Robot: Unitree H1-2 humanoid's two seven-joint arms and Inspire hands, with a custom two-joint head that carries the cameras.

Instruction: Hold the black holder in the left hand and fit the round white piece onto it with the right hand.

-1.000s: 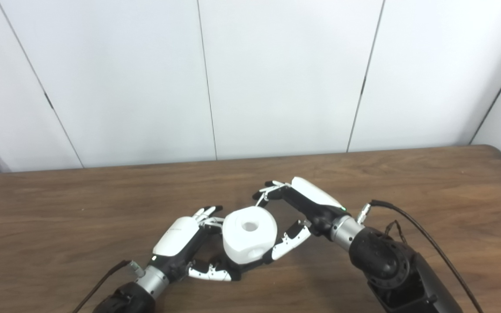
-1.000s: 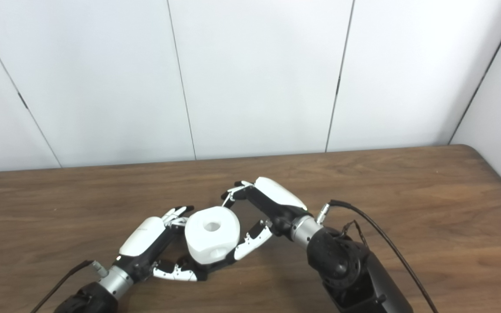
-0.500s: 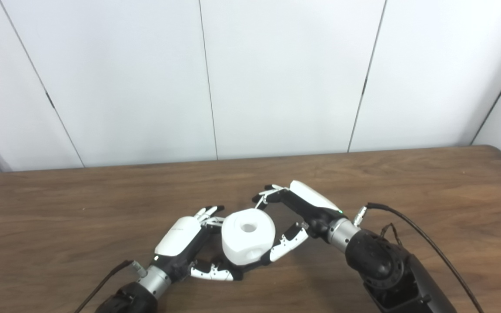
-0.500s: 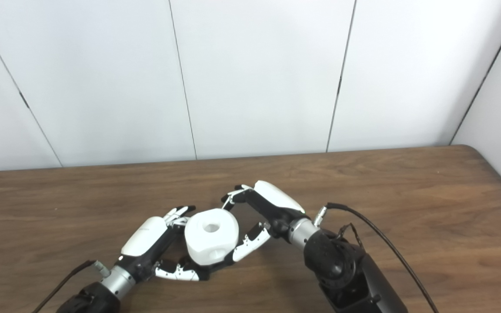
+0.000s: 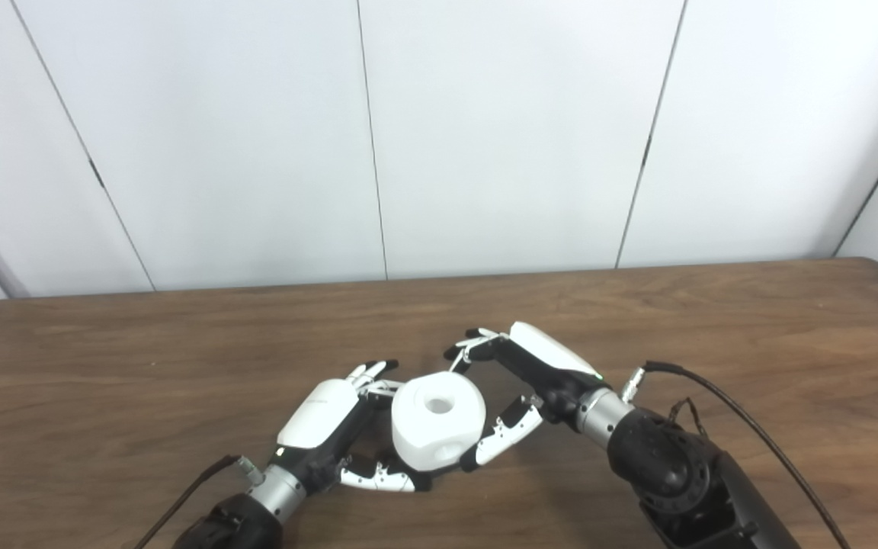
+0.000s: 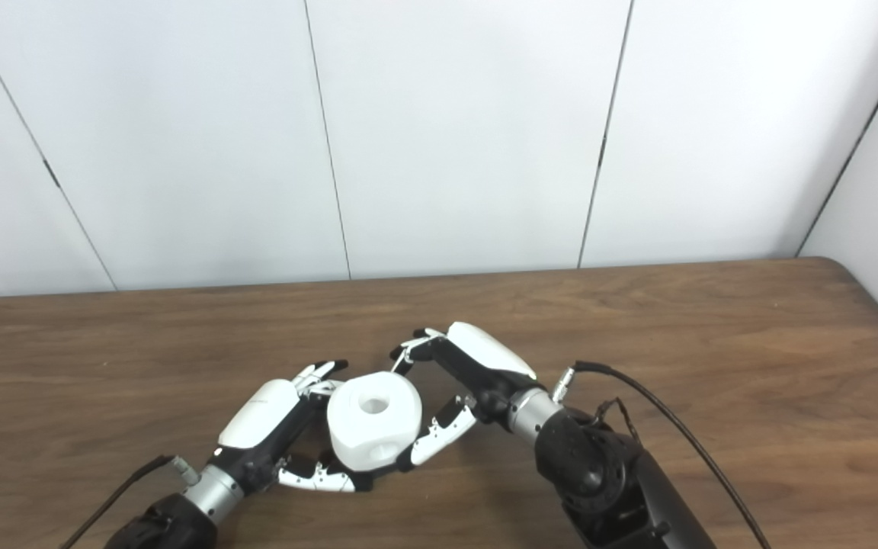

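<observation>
Nearest: black right forearm point(image 5: 675, 473) with silver wrist ring, entering from the bottom right edge; a thin black cable point(image 5: 751, 427) arcs from the wrist across the table toward the lower right.

Black left forearm point(image 5: 233, 526) with silver wrist ring, entering from the bottom edge left of centre; a dark cable point(image 5: 180, 499) trails from it to the bottom edge.

Left hand point(image 5: 328, 427), white-backed with black palm: fingers curled partway round the left and far sides of the round white piece, fingertips point(image 5: 366, 372) showing beyond it, thumb lying low along its near edge. Whether it grips the piece or something beneath it cannot be told.

Round white piece point(image 5: 437, 418), chunky rounded plastic block with a circular hole in its top face and a second recess on its near side: located between the two hands, just above or on the table near the front centre. The black holder named in the task cannot be made out; only a dark sliver shows under the piece.

Right hand point(image 5: 527, 374), white-backed with black palm: fingers spread moderately, thumb point(image 5: 501, 441) touching the piece's lower right side, upper fingers arched at its far right edge.

Brown wood-grain table point(image 5: 713, 320): rounded corners, spans the full width.

Farthest: white panelled wall point(image 5: 485, 130) with thin dark vertical seams.
</observation>
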